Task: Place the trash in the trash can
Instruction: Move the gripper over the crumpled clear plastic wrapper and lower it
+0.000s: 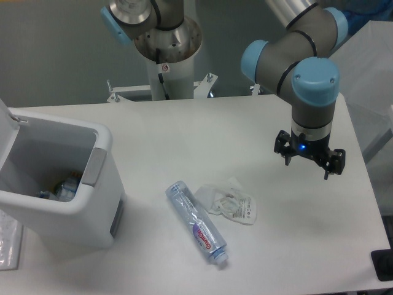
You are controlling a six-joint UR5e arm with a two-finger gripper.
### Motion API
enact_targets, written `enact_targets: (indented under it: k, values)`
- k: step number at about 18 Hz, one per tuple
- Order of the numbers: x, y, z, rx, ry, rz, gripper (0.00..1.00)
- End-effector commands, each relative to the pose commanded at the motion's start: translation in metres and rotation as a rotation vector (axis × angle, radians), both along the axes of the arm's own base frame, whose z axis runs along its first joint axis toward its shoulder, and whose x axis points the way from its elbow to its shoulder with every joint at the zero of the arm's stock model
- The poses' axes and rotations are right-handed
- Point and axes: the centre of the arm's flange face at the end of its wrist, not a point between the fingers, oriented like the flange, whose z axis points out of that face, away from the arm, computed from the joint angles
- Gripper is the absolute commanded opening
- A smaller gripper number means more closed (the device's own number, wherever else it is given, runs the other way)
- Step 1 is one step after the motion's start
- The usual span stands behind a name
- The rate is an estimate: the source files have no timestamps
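Camera: gripper point(309, 166) jaws spread wide, holding nothing, right of wrapper point(232, 201) and bottle point(196, 223); trash can point(58, 184) lid up

Single fixed view, high and front-on, angled down across the table point(184, 132).

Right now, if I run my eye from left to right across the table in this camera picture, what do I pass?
Trash can → water bottle → crumpled plastic wrapper → gripper, hanging open and empty above the table.
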Motion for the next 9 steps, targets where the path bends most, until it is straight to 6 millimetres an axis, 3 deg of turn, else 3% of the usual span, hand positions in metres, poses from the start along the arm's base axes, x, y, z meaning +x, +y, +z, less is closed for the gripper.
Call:
enact_targets:
  k: [9]
  values:
    - [-0.009,0.003,0.024,0.073,0.021,0.008,1.0]
